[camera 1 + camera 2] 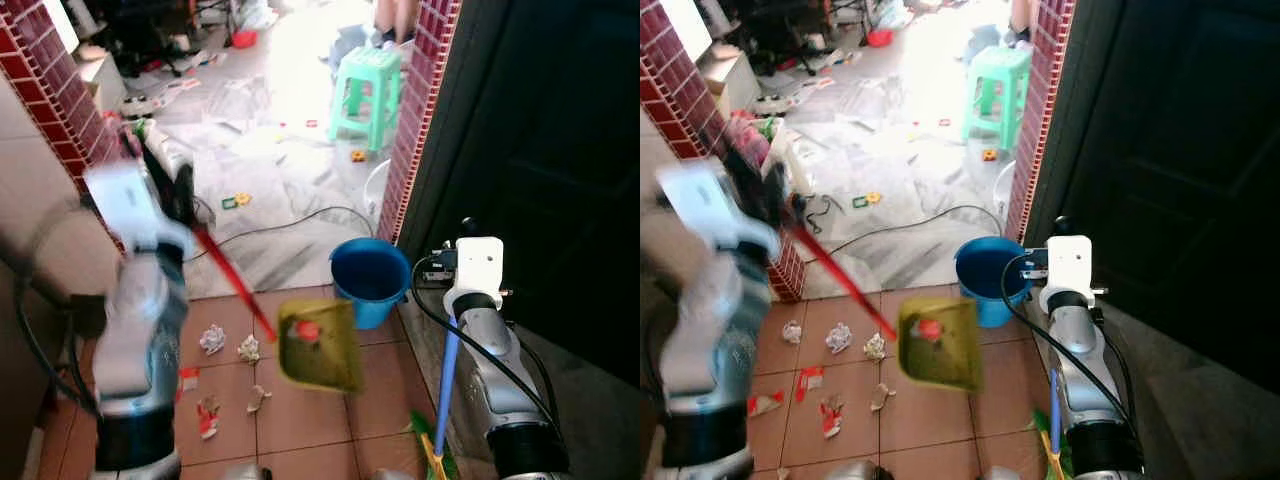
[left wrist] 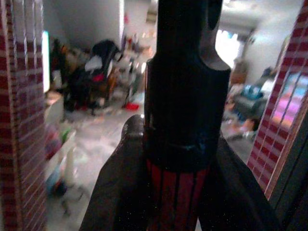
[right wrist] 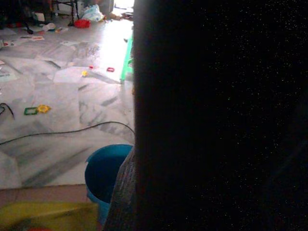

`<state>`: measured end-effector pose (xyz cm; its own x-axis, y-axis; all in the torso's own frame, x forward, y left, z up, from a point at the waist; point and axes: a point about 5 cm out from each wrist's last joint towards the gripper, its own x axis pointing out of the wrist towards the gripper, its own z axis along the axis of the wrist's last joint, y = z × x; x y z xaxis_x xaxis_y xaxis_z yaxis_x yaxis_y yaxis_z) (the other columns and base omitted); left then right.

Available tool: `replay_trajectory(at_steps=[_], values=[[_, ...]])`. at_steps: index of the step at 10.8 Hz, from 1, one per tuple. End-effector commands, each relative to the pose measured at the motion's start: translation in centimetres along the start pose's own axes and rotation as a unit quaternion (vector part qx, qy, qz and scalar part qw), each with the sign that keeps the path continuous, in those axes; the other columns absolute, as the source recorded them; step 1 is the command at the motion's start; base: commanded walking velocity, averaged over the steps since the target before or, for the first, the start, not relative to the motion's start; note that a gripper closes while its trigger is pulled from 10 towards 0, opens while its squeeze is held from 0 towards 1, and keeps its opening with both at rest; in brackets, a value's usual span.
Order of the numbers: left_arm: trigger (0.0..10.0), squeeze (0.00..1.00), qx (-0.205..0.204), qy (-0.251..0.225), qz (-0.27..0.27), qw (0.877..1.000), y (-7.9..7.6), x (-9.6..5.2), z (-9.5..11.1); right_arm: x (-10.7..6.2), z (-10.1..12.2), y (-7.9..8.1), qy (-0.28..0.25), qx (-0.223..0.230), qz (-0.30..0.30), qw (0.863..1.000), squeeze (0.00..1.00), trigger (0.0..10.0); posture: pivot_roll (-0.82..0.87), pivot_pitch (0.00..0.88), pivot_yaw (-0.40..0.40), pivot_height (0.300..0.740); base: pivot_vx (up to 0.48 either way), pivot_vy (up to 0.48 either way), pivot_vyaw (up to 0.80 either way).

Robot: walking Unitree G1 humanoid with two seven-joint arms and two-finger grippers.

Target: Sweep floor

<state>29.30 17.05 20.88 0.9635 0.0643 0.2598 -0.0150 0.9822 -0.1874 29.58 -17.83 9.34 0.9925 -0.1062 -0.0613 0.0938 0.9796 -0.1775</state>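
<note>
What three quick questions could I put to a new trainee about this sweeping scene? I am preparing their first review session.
1. True or false: the yellow dustpan is raised off the floor on its red handle.
2. What lies on the brown tiles near the dustpan: A) crumpled paper scraps, B) spilled water, C) broken glass?
3. Fill in: the blue bucket stands beside the ___ brick pillar.

Key
1. True: the left gripper is shut on the handle.
2. A.
3. Red.
</note>
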Motion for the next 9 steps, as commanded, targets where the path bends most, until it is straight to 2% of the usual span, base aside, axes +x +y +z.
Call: replay_trajectory(at_steps=[1, 4, 7, 9], values=[[10.0, 0.0, -0.014, -0.065, -0.019, 0.998, -0.7, 0.5, 3.1, 0.5, 1.1, 0.0, -0.027, -0.011, 0.004, 1.0, 0.0, 10.0, -0.07, 0.0, 0.024, 0.74, 0.0, 0.0, 0.0], [10.0, 0.0, -0.01, -0.037, 0.004, 0.999, 0.6, 0.7, 2.2, 0.5, 1.0, 0.1, -0.027, -0.011, 0.003, 1.0, 0.0, 10.0, -0.07, 0.0, 0.028, 0.74, 0.0, 0.0, 0.0], [10.0, 0.0, -0.015, -0.086, -0.007, 0.996, 0.1, 2.5, 4.5, 0.5, 1.0, 0.0, -0.026, -0.011, 0.003, 1.0, 0.0, 10.0, -0.07, 0.0, 0.025, 0.74, 0.0, 0.0, 0.0], [10.0, 0.0, -0.019, -0.103, -0.013, 0.994, -0.2, 3.5, 5.1, 0.5, 1.0, 0.1, -0.028, -0.009, 0.003, 1.0, 0.0, 10.0, -0.08, 0.0, 0.029, 0.74, 0.377, 0.0, 0.0]])
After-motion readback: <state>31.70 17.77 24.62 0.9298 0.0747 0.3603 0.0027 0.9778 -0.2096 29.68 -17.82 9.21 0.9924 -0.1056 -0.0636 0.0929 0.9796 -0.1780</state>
